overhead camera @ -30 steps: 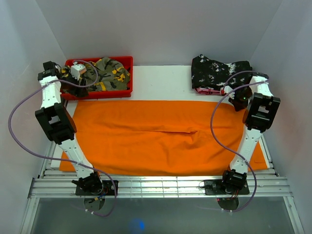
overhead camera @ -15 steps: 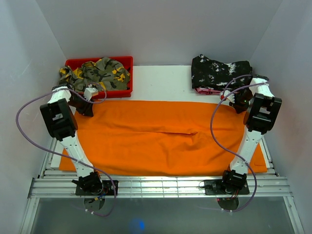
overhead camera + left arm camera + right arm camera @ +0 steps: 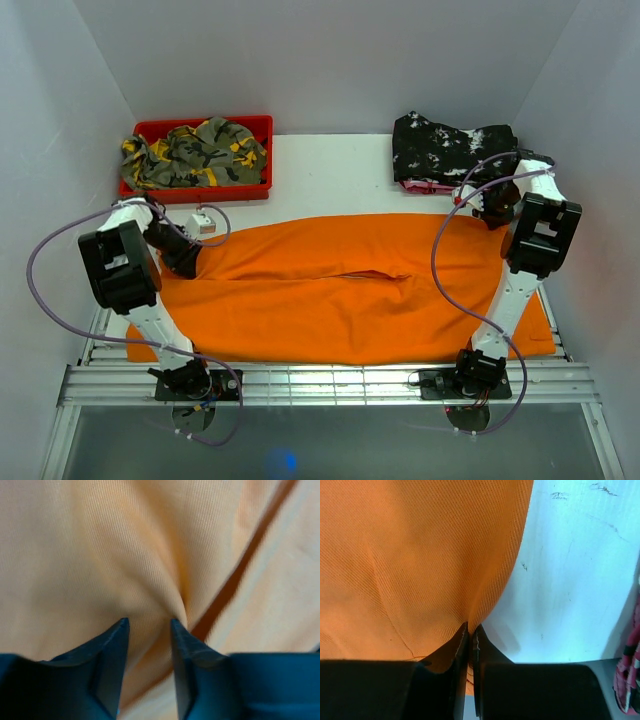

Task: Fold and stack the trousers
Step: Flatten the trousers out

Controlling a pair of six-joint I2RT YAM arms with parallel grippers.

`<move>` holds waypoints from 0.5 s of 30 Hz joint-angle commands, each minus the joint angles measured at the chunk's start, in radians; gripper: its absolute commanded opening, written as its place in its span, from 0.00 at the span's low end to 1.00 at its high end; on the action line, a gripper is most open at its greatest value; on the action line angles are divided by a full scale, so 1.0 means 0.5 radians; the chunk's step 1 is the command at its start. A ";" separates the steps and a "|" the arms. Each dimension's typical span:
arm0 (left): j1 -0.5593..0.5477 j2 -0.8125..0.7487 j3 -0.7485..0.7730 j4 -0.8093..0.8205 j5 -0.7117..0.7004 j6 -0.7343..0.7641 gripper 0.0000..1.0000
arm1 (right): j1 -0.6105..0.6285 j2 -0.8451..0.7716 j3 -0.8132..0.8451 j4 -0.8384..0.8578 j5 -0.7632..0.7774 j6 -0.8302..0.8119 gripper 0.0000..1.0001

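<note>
Orange trousers [image 3: 340, 290] in R gripper [image 3: 471, 626]

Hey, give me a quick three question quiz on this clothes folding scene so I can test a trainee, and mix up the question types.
1. True or false: the camouflage garment lies in the red bin.
2. Fill in: the black speckled garment sits at the table's far ___ corner.
3. Which cloth is the right gripper shut on? A) camouflage garment B) trousers C) black speckled garment
Key: 1 true; 2 right; 3 B.
</note>
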 commanded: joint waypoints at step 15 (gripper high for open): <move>0.050 0.781 1.708 -0.511 0.103 0.221 0.59 | 0.010 -0.089 0.012 0.126 0.009 -0.150 0.08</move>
